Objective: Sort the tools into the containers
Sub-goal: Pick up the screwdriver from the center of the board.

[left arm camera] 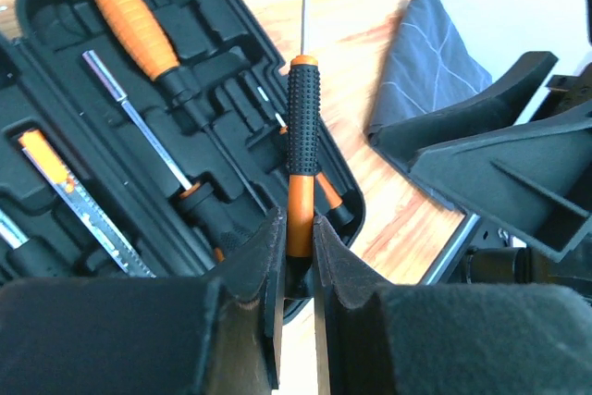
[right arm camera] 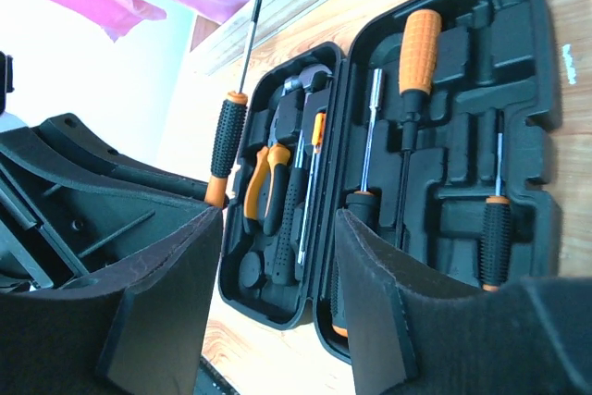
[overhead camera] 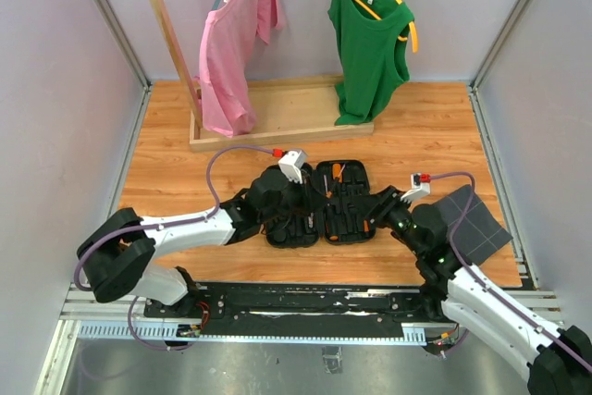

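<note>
Left wrist: screwdriver (left arm camera: 303,127) butt hidden between left jaws; tip cropped.

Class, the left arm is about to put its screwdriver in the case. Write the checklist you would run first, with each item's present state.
1. Screwdriver secure in the left jaws: ok, they are shut on its handle.
2. Case open, both halves flat: ok.
3. Empty slots available: ok, several are bare.
4. Which slot fits this screwdriver: cannot tell.
5. Right jaws open and empty: ok.
</note>
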Controlling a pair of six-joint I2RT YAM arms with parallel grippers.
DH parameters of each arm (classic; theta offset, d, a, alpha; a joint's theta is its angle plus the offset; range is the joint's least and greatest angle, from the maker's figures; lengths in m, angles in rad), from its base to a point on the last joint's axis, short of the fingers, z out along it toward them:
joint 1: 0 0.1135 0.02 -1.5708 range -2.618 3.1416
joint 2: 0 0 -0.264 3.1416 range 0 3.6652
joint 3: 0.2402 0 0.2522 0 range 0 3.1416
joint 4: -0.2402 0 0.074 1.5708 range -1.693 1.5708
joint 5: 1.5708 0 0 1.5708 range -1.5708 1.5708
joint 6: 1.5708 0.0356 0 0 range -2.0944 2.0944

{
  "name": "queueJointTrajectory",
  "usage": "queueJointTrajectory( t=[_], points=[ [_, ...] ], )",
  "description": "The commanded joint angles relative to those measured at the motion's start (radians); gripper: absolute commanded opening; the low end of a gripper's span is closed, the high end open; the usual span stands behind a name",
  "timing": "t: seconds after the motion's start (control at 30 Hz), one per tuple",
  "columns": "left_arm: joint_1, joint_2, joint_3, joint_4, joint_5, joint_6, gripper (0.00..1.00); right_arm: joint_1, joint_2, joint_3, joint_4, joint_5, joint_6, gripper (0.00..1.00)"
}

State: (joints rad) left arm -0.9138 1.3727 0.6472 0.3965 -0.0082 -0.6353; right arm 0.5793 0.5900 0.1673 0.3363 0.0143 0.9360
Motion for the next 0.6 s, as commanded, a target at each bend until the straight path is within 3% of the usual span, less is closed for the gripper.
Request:
queueJointTrajectory(
  t=[0.0,0.23,0.57],
  points=[
    [-0.024,0.031,0.046,0.061,-0.001,0.001,0.01,-0.015,0.056,0.012,0.146,-0.075,0.015,0.53],
    [-0.052,0.052,0.055,0.083,0.005,0.011,0.00,-0.015,0.136,0.025,0.233,-0.118,0.040,0.52],
    [-0.095,0.067,0.048,0.124,0.018,0.020,0.00,-0.016,0.159,0.047,0.193,-0.104,0.059,0.47]
  ],
)
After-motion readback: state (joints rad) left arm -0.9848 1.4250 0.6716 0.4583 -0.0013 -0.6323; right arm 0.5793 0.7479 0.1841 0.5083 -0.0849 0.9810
